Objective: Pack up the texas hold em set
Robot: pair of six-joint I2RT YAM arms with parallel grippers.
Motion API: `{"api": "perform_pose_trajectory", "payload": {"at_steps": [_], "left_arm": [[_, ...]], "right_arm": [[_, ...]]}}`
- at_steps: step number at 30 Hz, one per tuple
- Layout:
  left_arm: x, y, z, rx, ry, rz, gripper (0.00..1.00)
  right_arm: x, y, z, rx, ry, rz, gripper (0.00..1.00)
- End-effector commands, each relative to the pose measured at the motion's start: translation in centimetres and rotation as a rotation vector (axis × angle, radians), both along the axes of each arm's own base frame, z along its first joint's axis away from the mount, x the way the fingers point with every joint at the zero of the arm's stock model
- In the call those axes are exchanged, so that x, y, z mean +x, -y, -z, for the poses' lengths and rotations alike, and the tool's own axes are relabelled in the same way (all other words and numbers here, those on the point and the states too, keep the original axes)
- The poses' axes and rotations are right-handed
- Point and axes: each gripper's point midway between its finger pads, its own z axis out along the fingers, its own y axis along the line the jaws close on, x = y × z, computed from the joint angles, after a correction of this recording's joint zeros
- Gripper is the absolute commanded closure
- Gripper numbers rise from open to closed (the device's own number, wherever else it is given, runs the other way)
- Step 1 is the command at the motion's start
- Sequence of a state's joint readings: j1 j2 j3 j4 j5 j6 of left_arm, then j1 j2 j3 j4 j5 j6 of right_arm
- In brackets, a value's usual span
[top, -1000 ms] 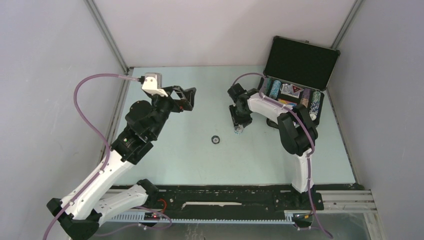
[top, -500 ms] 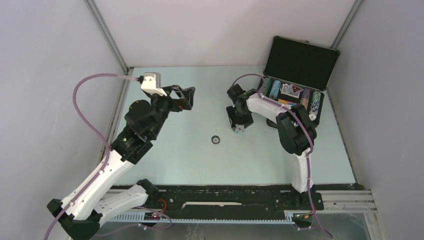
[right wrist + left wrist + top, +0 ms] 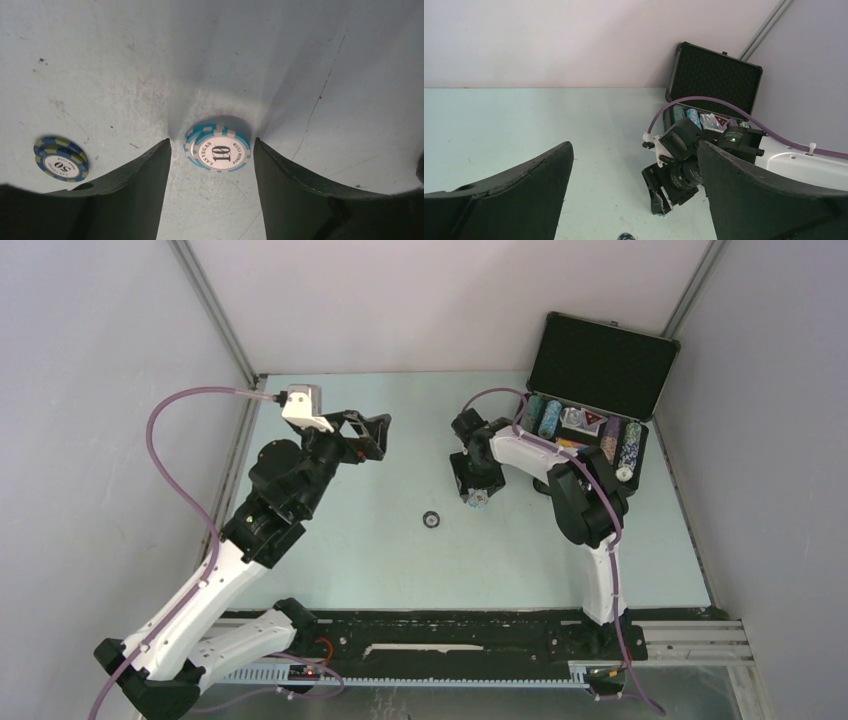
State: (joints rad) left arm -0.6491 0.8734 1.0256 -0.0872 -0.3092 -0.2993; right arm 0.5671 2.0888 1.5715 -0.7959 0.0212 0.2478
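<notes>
The black briefcase (image 3: 603, 365) stands open; stacked blue 10 chips (image 3: 218, 148) and a 50 chip (image 3: 61, 159) lie outside.

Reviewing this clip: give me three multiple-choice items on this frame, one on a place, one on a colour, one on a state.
1. The 10 chip lies: A in the briefcase; B on the table between the right pincer's fingers; C atop the 50 chip.
2. The 50 chip is: A dark blue and yellow; B red; C green.
3. The briefcase is: A shut; B lying face down; C open.
Answers: 1 B, fingers flank it on the table; 2 A, wrist view shows its stripes; 3 C, its lining shows.
</notes>
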Motion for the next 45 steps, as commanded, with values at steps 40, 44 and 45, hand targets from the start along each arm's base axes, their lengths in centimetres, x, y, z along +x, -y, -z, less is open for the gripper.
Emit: {"api": "perform_pose_trajectory", "payload": {"at_steps": [40, 44, 45], "left_arm": [[0.4, -1.0, -0.9, -0.061, 0.017, -0.006, 0.01], [0.5, -1.1, -0.8, -0.059, 0.014, -0.010, 0.00], [0.5, -1.1, -0.8, -0.059, 0.014, -0.010, 0.01]], "right_arm": [[-1.5, 0.3, 0.4, -0.056, -0.149, -0.094, 0.37], [-1.7, 0.6, 0.5, -0.062, -0.154, -0.097, 0.38], [-1.7, 0.6, 0.6, -0.062, -0.154, -0.097, 0.38]]}}
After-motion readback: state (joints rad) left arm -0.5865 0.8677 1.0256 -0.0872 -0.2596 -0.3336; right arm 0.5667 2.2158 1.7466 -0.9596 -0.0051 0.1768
